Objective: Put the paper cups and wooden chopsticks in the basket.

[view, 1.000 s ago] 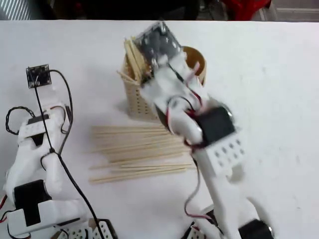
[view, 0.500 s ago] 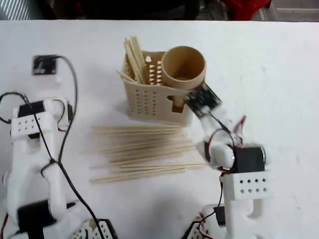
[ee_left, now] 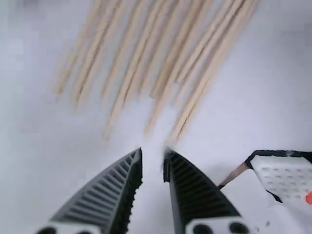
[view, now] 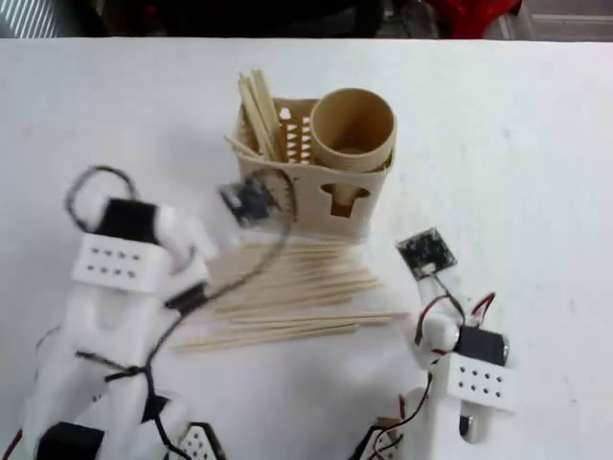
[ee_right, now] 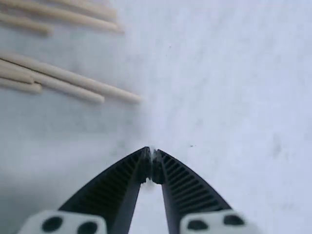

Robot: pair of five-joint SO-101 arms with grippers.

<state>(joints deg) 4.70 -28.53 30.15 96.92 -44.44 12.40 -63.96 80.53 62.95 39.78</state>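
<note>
Jaws on the left gripper (ee_left: 152, 155) are a little bit apart, with a thin gap and nothing in it, and the jaws on the right gripper (ee_right: 152, 152) are closed tip to tip, holding nothing. A big pile of wooden chopsticks (view: 287, 286) lies flat on the table (view: 536, 144), just in front of the basket (view: 311, 206), on the side nearer the arms. The sticks lie side by side, mostly pointing the same way, with a few spread out along the near edge. In the basket one paper cup (view: 352, 129) stands upright at one end, and a small bunch of sticks (view: 257, 103) leans at the other end. The left gripper points at the ends of the pile, near them but not touching. The right gripper is low by the other end of the pile, beside a few stick tips, and touches none. So the cup part looks done, I think, and the step in hand is picking up the sticks on the table. It looks like the left gripper's turn. For the next move it needs to open wider, go forward over a few sticks, come down with one jaw on each side, and squeeze. Sticks are thin and roll, so a small bunch held near the middle seems safest. Then they must go up over the basket wall and drop in end first.
</note>
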